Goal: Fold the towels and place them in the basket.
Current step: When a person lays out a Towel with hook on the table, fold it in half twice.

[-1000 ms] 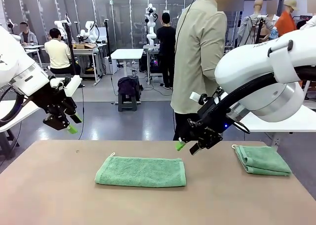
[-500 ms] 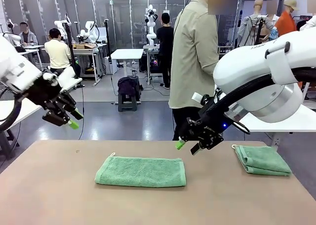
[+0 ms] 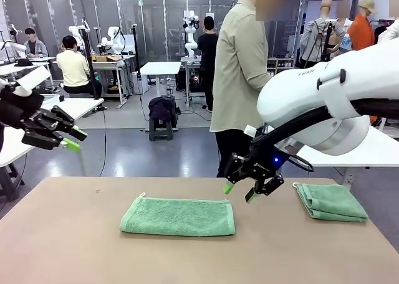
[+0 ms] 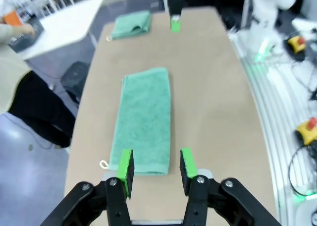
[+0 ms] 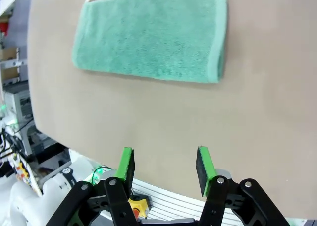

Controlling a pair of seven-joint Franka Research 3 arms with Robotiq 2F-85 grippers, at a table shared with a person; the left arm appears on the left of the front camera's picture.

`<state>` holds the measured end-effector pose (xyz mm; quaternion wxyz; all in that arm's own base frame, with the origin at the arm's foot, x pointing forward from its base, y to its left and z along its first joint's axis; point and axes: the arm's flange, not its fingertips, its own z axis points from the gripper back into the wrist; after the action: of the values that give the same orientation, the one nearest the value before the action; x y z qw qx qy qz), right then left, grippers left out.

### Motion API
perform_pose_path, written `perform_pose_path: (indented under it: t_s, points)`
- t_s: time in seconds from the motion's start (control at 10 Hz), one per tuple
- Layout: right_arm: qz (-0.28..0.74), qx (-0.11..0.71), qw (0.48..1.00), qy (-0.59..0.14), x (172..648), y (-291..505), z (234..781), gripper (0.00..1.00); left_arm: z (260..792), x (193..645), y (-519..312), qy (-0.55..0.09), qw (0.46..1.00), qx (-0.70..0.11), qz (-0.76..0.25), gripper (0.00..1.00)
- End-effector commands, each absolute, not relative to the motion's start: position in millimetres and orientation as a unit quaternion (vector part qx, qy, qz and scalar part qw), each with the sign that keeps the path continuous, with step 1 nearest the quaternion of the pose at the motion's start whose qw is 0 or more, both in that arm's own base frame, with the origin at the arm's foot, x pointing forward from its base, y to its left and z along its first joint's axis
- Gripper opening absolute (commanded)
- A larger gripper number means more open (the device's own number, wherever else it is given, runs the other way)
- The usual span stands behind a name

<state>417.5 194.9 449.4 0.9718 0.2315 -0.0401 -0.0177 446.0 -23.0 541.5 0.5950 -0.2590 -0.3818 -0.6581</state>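
Folding stage, mid-sequence. The long towel (image 3: 177,217) lies flat at the middle of the table (image 3: 62,253) as a doubled strip, its loop (image 3: 142,195) at the far left corner; it serves as the landmark here. A second towel (image 3: 330,202), already folded to a compact packet, rests well to the right of the strip, near the table's right edge. The right gripper (image 3: 239,192) hangs well above the table just off the strip's right end, between strip and packet, jaws apart and empty. The left gripper (image 3: 76,139) is raised high and well to the left of the strip, beyond the table's edge, jaws likewise apart and holding nothing. A person (image 3: 240,78) stands behind the strip at the far side, hands not engaged. Judged step: the strip awaits its crosswise fold. The next move probably calls for a descent onto one short end, a pinch through both layers, and a carry across to the opposite end; transfer to the basket would follow.
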Motion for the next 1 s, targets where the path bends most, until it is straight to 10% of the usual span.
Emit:
perform_pose_path:
  t_s: [0.0,0.9]
  points:
    - [-0.048,0.198,0.979,-0.015,427.7,205.6,449.9,0.64,536.3,443.1,-9.5,-0.402,0.586,-0.289,-0.642,0.50]
    - [-0.074,0.150,0.983,-0.068,472.1,202.6,385.1,0.73,536.1,437.0,6.4,-0.395,0.586,-0.300,-0.640,0.50]
